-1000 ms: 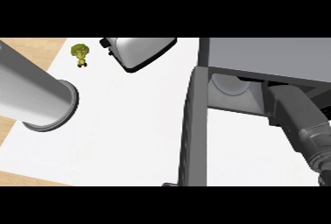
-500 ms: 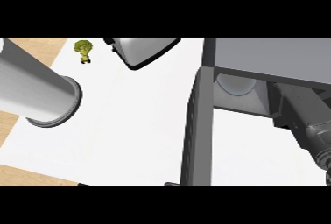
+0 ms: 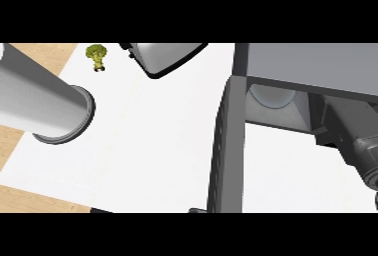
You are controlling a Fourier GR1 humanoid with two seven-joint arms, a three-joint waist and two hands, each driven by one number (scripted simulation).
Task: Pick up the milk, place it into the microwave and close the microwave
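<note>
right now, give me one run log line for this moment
microwave: door open | milk: not visible | right forearm: reaching into microwave | left forearm: not visible | hands: out of view

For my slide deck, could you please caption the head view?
Microwave with its door open, right forearm reaching inside, large grey cylinder on the white counter, broccoli beyond.

The large grey cylinder now lies higher and farther from nine o'clock than a second ago, its round end filling about as much of the view. The right forearm (image 3: 354, 142) has slid toward four o'clock, showing less of itself beside the microwave (image 3: 295, 95). The open microwave door (image 3: 225, 150) sits slightly further toward three o'clock, and the broccoli (image 3: 96, 55) has edged toward twelve o'clock on the white surface (image 3: 148, 150).
</note>
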